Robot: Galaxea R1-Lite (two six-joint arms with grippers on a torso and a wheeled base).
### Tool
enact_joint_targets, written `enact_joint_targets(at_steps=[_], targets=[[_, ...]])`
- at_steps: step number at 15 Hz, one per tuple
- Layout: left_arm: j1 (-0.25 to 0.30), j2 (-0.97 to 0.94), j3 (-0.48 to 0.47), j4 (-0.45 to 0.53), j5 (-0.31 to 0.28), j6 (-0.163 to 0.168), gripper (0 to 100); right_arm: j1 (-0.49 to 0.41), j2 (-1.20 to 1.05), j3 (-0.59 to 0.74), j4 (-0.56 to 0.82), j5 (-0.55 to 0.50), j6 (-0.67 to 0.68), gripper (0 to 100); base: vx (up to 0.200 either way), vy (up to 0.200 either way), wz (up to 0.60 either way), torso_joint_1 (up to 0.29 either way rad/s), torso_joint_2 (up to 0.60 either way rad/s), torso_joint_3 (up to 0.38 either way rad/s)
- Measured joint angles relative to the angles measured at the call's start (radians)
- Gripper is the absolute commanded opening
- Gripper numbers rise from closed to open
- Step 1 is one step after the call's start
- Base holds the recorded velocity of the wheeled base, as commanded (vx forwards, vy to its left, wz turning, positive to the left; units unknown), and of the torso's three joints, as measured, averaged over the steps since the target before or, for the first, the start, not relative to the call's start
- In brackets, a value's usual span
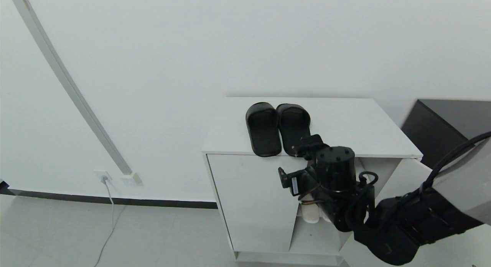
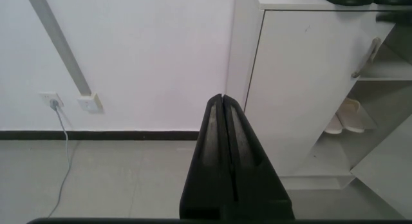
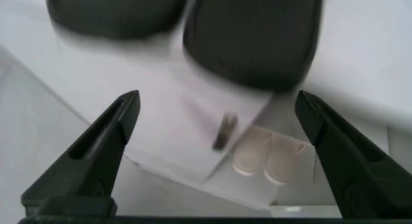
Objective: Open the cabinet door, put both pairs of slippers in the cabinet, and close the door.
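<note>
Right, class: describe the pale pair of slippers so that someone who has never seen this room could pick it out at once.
Find the white cabinet standing against the wall, with its right side open. Inside that open side sits the pale pair of slippers. Unlike the black pair of slippers lying on the cabinet's top, it is cream-coloured and already inside.

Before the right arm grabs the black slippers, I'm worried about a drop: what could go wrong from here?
1. The black slippers poke over the cabinet top's front edge, and the open right gripper faces just one heel; a nudge may tip the other off.
2. White slippers already fill part of the shelf below, so placing could shove them.
</note>
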Motion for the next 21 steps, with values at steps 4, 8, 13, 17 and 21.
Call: enact_joint_targets(at_steps=[4, 8, 13, 17, 21], targets=[[0.001, 0.000, 0.000, 0.000, 0.000, 0.000, 0, 0.027, -0.035, -0.275, 0.321, -0.081, 0.123, 100, 0.000, 0.000, 0.00, 0.000, 0.00, 0.000], [0.000, 0.000, 0.000, 0.000, 0.000, 0.000, 0, 0.049, -0.037, -0.344, 0.341, -0.103, 0.134, 100, 0.000, 0.000, 0.00, 0.000, 0.00, 0.000], [0.000, 0.000, 0.000, 0.000, 0.000, -0.001, 0, 0.062, -0.031, -0.362, 0.340, -0.110, 0.134, 100, 0.120, 0.000, 0.00, 0.000, 0.00, 0.003], [0.001, 0.000, 0.000, 0.000, 0.000, -0.001, 0, 0.060, -0.024, -0.363, 0.339, -0.118, 0.134, 100, 0.150, 0.000, 0.00, 0.002, 0.00, 0.001], [0.000, 0.000, 0.000, 0.000, 0.000, -0.001, 0, 0.062, -0.010, -0.369, 0.339, -0.117, 0.133, 100, 0.000, 0.000, 0.00, 0.000, 0.00, 0.000]])
